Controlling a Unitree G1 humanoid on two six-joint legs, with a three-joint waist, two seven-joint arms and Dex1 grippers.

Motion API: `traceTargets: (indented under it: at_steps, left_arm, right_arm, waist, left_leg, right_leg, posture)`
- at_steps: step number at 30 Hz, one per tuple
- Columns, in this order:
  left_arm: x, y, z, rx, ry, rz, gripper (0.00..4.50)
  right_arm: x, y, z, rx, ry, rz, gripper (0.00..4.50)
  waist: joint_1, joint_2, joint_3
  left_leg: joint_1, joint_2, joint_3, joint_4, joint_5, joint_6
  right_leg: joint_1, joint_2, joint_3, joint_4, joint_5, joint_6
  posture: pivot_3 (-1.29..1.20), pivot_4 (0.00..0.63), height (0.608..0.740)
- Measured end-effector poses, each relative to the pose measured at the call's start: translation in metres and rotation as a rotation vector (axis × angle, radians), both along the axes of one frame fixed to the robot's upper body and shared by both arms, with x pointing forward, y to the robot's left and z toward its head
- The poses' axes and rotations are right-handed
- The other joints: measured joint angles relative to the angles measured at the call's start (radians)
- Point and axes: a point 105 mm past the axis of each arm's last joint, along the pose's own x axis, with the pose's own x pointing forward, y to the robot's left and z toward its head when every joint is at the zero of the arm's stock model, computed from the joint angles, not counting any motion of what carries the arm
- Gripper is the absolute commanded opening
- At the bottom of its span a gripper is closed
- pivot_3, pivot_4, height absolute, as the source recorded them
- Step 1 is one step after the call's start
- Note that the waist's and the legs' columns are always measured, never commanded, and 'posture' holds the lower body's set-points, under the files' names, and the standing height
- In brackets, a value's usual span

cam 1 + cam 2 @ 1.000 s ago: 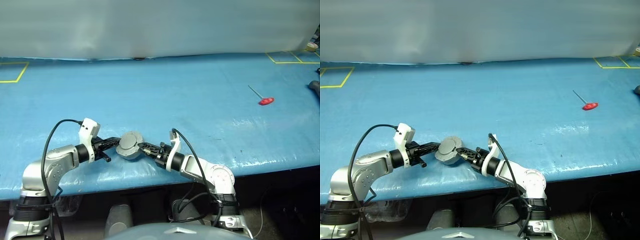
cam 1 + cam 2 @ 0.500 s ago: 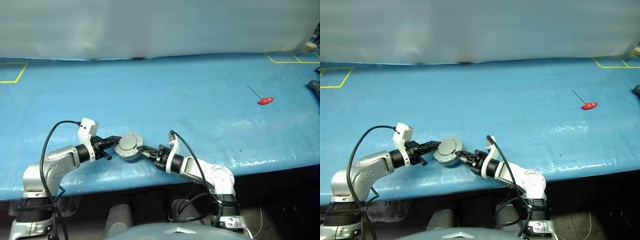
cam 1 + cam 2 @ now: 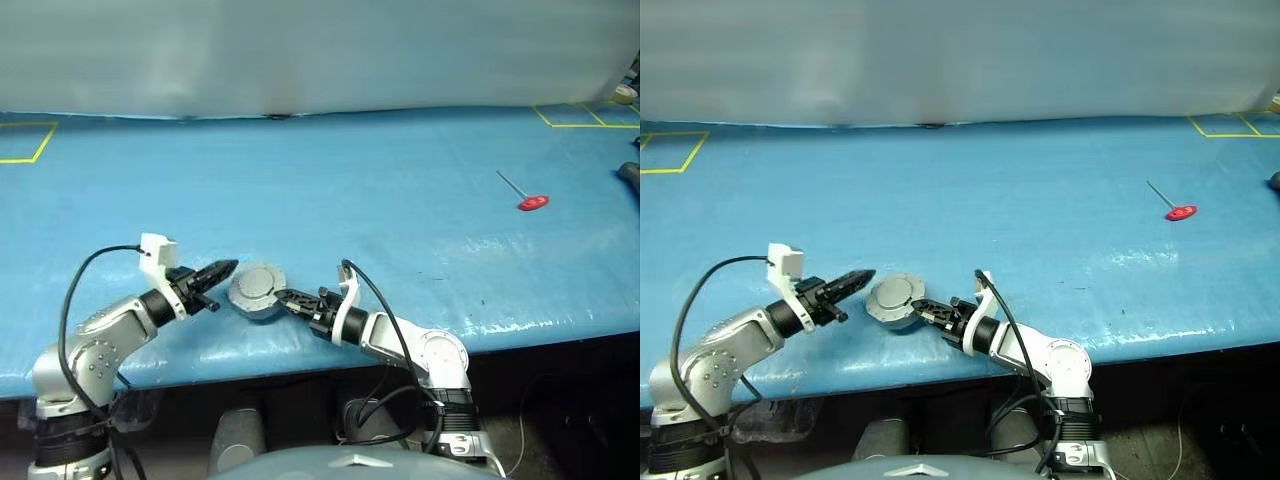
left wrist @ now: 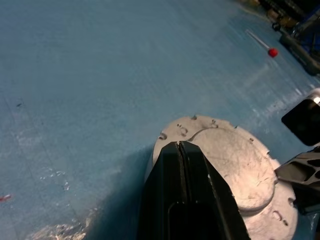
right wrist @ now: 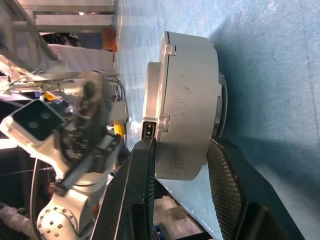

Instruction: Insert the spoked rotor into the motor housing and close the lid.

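The right gripper (image 5: 180, 165) is clamping the motor housing (image 5: 187, 100) across its thickness at the rim, one black finger on the top face and one underneath, and is holding it a little above the blue table (image 3: 400, 190) near the front edge. Between its fingers the lid (image 4: 225, 155) is lying flat on the housing, smooth silver face and raised centre circle upward, with only a thin seam showing between lid and body. The spoked rotor is presumably inside, since no loose wheel is lying on the cloth around the tools, though the closed lid is hiding the interior.

Just beside the housing on its far side from the right gripper, the left gripper (image 3: 222, 268) is hanging with its fingers pressed together, holding nothing. Its tip is standing slightly apart from the lid's rim and a little above it, pointing across the lid toward the right gripper.

Well away from both tools, off to the right gripper's outer side, a red-handled tool (image 3: 530, 202) is lying on the table.

Judging from this, insertion and closing are looking essentially done; what is remaining is at most a check that the lid is seated fully, then letting go of the housing.
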Motion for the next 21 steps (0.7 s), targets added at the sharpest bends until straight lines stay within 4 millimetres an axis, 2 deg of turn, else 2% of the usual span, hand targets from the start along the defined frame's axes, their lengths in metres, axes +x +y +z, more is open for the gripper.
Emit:
traceTargets:
  at_steps: [3,6,10,14,17,21]
  left_arm:
    - [-0.001,0.007,0.019,-0.098,-0.076,0.074,0.0]
    - [-0.01,0.009,0.022,-0.252,-0.087,0.157,0.0]
    - [-0.029,0.006,0.014,-0.49,-0.059,0.282,0.0]
    - [-0.043,-0.008,-0.004,-0.681,0.04,0.364,0.0]
    - [-0.048,-0.019,-0.015,-0.715,0.114,0.359,0.6]
    - [-0.051,-0.028,-0.028,-0.774,0.185,0.378,1.93]
  right_arm:
    - [0.002,-0.002,0.0,0.004,0.001,-0.016,1.18]
    - [0.005,-0.005,0.001,0.014,0.002,-0.042,1.18]
    - [0.014,-0.014,0.002,0.031,0.004,-0.116,1.18]
    - [0.023,-0.021,0.008,0.052,-0.01,-0.168,1.18]
    - [0.032,-0.019,0.019,0.071,-0.046,-0.173,1.18]
    - [0.043,-0.015,0.036,0.107,-0.101,-0.173,1.18]
  waist:
    - [0.0,0.0,0.0]
    - [0.0,0.0,0.0]
    - [0.002,-0.001,0.0]
    - [0.004,-0.001,0.001]
    - [-0.001,-0.001,0.002]
    - [-0.002,-0.001,0.003]
  left_leg:
    - [0.0,0.0,0.0,0.002,0.0,0.0]
    - [-0.002,0.0,0.0,0.006,0.0,0.001]
    - [-0.006,-0.002,0.0,0.011,-0.001,0.002]
    - [-0.008,-0.002,0.0,0.014,-0.001,0.002]
    - [-0.009,-0.001,-0.002,0.017,-0.001,0.003]
    - [-0.009,-0.001,-0.002,0.017,-0.001,0.003]
  right_leg:
    - [0.001,0.0,0.0,0.0,0.001,0.001]
    - [0.001,0.0,0.0,0.0,0.002,0.003]
    - [0.0,-0.002,0.0,-0.001,0.002,0.004]
    - [0.0,-0.002,0.001,-0.001,0.002,0.003]
    - [-0.001,0.0,0.001,0.0,0.002,0.002]
    - [-0.001,0.0,0.001,0.0,0.003,0.001]
  posture:
    - [0.0,0.15,0.74]
    - [0.0,0.15,0.74]
    - [0.0,0.15,0.74]
    - [0.0,0.15,0.74]
    - [0.0,0.15,0.74]
    - [0.0,0.15,0.74]
